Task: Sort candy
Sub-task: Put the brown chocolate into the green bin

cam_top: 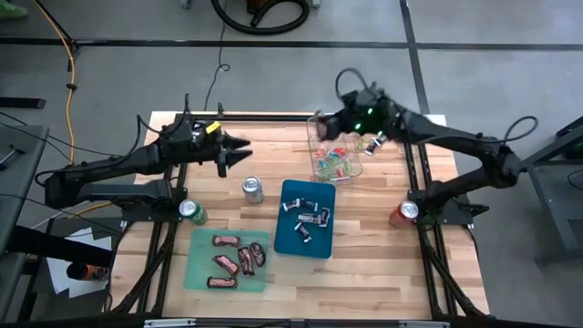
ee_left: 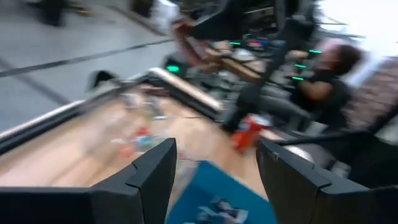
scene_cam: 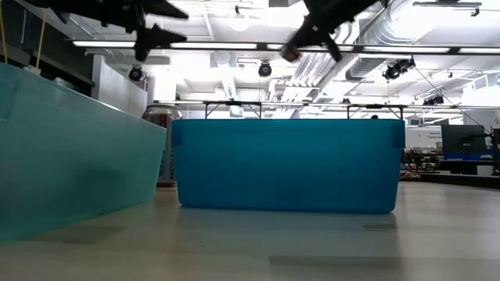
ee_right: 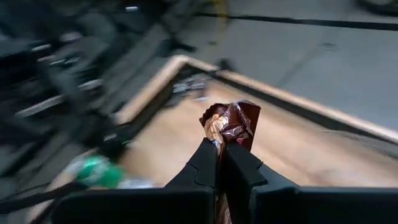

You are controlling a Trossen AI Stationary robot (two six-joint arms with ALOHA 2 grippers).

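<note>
Pinched on a dark red-brown wrapped candy bar [ee_right: 231, 122], right gripper [ee_right: 221, 148] hangs near the clear tray [cam_top: 318, 146]; left gripper [cam_top: 239, 151] spread; the thin-looking hold may slip, dropping it astray.

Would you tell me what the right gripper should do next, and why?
Probably carry its red-brown bar over to the green tray. The right gripper is shut on the bar above the table's far edge, and the other red-brown bars lie in that tray.

Bare wood between silver can [cam_top: 252, 189] and clear tray [cam_top: 321, 150]; trays crowd the front.
</note>
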